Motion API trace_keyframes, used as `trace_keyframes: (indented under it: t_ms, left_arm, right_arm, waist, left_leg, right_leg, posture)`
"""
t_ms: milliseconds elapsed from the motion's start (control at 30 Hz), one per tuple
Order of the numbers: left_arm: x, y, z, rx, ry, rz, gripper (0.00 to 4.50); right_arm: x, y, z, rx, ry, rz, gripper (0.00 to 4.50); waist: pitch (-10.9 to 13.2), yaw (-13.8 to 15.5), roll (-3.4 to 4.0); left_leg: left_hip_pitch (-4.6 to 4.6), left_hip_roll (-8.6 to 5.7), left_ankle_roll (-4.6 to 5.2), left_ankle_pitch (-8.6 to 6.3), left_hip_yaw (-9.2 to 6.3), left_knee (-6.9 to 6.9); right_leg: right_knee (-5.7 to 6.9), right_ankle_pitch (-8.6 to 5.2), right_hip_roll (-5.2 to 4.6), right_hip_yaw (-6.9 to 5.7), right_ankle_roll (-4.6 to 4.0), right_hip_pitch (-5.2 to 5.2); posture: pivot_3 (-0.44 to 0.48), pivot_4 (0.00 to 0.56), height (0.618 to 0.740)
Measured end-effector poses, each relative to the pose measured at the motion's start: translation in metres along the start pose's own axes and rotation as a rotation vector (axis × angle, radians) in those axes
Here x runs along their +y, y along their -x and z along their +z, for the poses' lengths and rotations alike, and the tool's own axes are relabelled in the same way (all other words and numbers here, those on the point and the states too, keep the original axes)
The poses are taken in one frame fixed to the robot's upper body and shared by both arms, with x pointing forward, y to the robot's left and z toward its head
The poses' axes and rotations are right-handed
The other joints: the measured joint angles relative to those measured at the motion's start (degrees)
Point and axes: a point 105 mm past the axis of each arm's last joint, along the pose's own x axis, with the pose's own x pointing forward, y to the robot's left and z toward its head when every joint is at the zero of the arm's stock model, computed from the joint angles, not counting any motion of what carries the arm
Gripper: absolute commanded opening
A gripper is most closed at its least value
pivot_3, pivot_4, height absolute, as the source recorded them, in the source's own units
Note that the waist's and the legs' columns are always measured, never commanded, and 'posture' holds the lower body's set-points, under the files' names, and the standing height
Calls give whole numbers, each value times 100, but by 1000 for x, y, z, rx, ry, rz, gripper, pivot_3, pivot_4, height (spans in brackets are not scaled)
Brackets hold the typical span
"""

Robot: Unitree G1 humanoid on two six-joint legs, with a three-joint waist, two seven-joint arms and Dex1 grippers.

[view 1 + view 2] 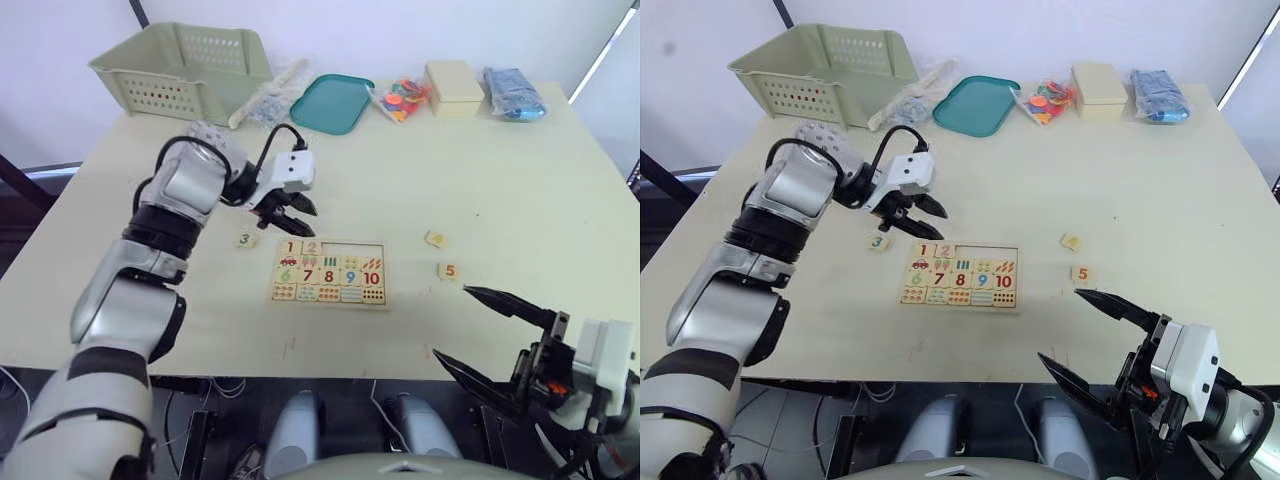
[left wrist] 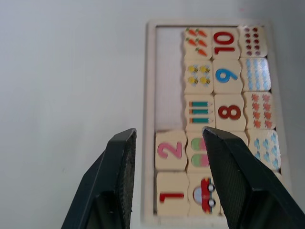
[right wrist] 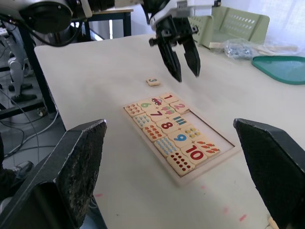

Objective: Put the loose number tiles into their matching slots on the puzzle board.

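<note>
Bright, even light falls on the pale bench (image 1: 520, 180), casting soft, faint shadows. In the left wrist view the bench surface washes out nearly white, and the dark fingers (image 2: 119, 186) close to the lens are softly blurred. The far bench edge bows slightly in the head views.

Left arm (image 1: 150, 270): silver-grey rounded shell segments separated by black joint bands; large domed silver shoulder and elbow housings. A black cable looped from the forearm over to a white boxy wrist module (image 1: 292, 170). Left gripper (image 1: 290, 212) carried two tapered black fingers (image 2: 119, 176), glossy on the outer faces, with rough matte pads on the inner faces.

Right gripper (image 1: 480, 335): two long, pointed black fingers (image 3: 81, 162) with coarse-textured inner pads, mounted on a black bracket. Behind it sat a white rectangular wrist housing (image 1: 1188, 368), with black cabling and a small orange-red detail by the bracket.
</note>
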Motion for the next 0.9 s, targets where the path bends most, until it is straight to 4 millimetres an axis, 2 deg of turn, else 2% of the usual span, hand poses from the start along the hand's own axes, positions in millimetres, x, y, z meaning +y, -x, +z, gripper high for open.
trace_keyframes:
  t_ms: [100,133,200,233,267,467,900]
  left_arm:
    - [3,-7,-3,-41,4,2,2343]
    - [4,-9,-2,-57,-8,9,1782]
    - [6,-12,-4,-75,-6,18,1021]
    - [7,-14,-6,-76,-2,25,447]
    - [8,-15,-9,-75,2,30,130]
    - [11,-24,-28,-36,6,56,53]
    - [12,-33,-45,21,-8,72,53]
  right_arm:
    - [0,0,0,-3,-2,5,4500]
    - [0,0,1,-4,-1,7,4500]
    - [0,0,1,-5,-1,8,4500]
    - [0,0,1,-5,-1,8,4500]
    - [0,0,1,-5,-2,8,4500]
    - [2,2,-3,6,-24,-3,4500]
    - [3,4,-4,9,-26,-15,4500]
  waist:
    - [0,1,0]
    - [0,2,0]
    - [0,0,-1]
    - [0,-1,0]
    - [0,-3,0]
    - [0,0,-1]
    - [0,3,-1]
  left_leg:
    - [-1,0,0,0,0,1]
    - [-2,-1,0,0,0,1]
    - [-1,-1,0,0,0,1]
    - [-1,-1,0,0,-1,1]
    - [0,-1,0,0,-1,0]
    - [-2,-1,0,0,-1,0]
    - [-1,-2,0,0,-1,0]
  right_leg:
    - [-1,0,0,0,0,0]
    - [-1,0,0,0,0,0]
    - [0,0,0,0,0,0]
    - [0,0,0,0,0,0]
    - [0,0,1,0,0,0]
    - [0,1,1,0,0,0]
    - [0,1,0,-1,0,0]
  posture:
    - [0,150,740]
    - [0,150,740]
    - [0,150,740]
    - [0,150,740]
    - [0,150,740]
    - [0,150,740]
    - [0,150,740]
